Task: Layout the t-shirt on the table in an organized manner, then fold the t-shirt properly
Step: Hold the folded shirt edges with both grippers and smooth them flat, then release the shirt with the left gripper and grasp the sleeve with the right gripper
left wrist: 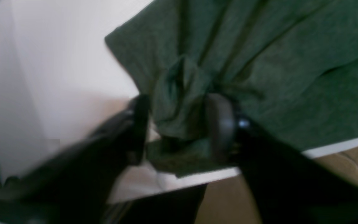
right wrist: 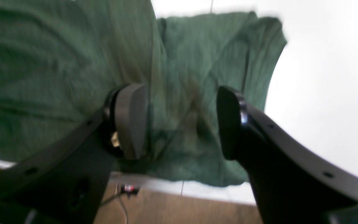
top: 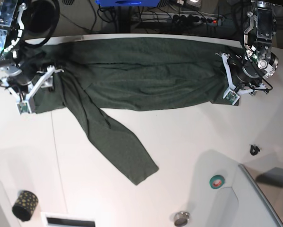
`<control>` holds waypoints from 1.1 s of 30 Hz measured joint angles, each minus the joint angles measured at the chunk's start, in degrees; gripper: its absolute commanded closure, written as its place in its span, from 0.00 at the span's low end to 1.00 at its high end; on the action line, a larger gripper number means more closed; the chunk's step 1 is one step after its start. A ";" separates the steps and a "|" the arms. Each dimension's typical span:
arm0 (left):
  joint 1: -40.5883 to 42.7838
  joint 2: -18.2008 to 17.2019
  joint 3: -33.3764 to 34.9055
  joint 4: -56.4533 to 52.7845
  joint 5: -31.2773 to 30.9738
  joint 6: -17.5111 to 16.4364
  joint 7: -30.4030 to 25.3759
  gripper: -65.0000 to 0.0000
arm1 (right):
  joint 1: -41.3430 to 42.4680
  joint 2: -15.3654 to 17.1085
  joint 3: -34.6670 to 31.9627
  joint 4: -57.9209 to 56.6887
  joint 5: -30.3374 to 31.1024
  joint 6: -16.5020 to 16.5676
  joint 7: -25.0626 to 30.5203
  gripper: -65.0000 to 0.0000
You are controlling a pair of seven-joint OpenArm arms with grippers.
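The dark green t-shirt [top: 146, 75] lies stretched along the far side of the white table [top: 179, 137], with one long sleeve [top: 122, 146] trailing toward the near side. My left gripper [top: 227, 78] is at the shirt's right end. In the left wrist view its jaws stand apart around a bunched fold of the t-shirt [left wrist: 179, 102] near the table edge, so the left gripper [left wrist: 179, 127] is open. My right gripper [top: 37, 90] is at the shirt's left end. The right gripper [right wrist: 180, 123] hangs open over the t-shirt [right wrist: 57, 62], where the cloth lies creased.
A green tape roll [top: 217, 180], a small black piece [top: 254, 150], a dotted dark cylinder [top: 25, 203] and a round metal object [top: 181, 218] sit on the near side. Cables and a power strip [top: 179, 19] lie behind the table. Brown floor [right wrist: 182, 211] shows past the edge.
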 measured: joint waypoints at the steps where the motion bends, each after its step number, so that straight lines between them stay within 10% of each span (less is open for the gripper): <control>1: 0.00 -0.02 0.04 0.11 -0.04 -0.04 0.72 0.36 | 1.14 0.02 0.00 0.00 -0.07 -0.02 -0.09 0.48; 6: 0.04 -0.28 -1.68 0.24 -0.66 -0.37 0.76 0.32 | 8.52 0.46 -1.79 -0.63 -0.26 -0.20 -0.42 0.48; 13: -0.26 2.23 -22.53 3.13 -0.37 -0.46 0.81 0.32 | 25.42 2.49 -16.31 -21.24 0.02 0.28 0.31 0.48; 18: -0.57 6.80 -40.17 4.11 -0.74 -13.11 1.09 0.32 | 36.11 2.60 -19.17 -44.48 -0.04 0.22 6.64 0.48; 33: -0.20 8.72 -58.23 2.45 -10.25 -12.72 1.42 0.32 | 44.63 0.83 -22.25 -72.06 0.17 0.26 21.55 0.48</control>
